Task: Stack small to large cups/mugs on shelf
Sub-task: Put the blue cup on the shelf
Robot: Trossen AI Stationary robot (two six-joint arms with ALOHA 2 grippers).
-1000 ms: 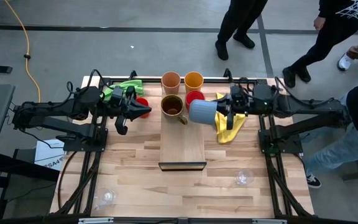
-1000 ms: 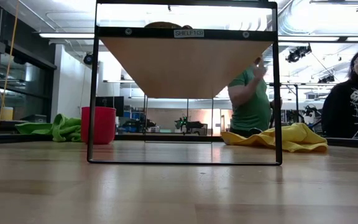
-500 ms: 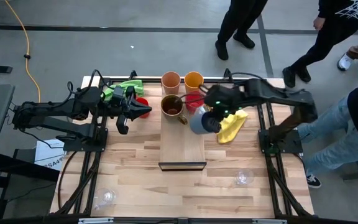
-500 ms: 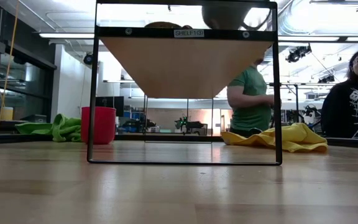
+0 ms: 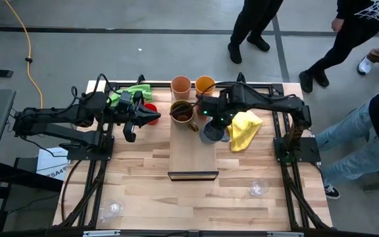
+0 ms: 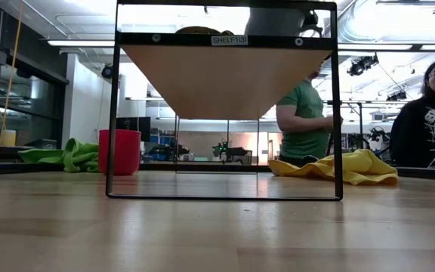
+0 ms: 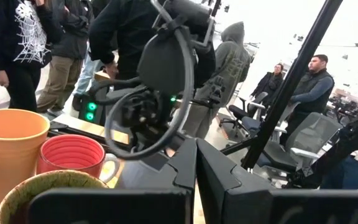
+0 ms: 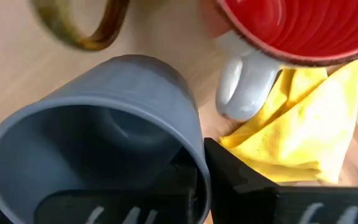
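The grey-blue ceramic mug (image 5: 212,132), pinched at its rim by the right gripper (image 5: 217,122), hangs mouth-up over the shelf's (image 5: 193,155) right edge, mid-frame.

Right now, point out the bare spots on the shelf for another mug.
The shelf is bare from its dark front edge back to the brown mug. The far end is crowded: the right pincer holds the grey-blue mug beside the brown mug, with a red mug just behind.
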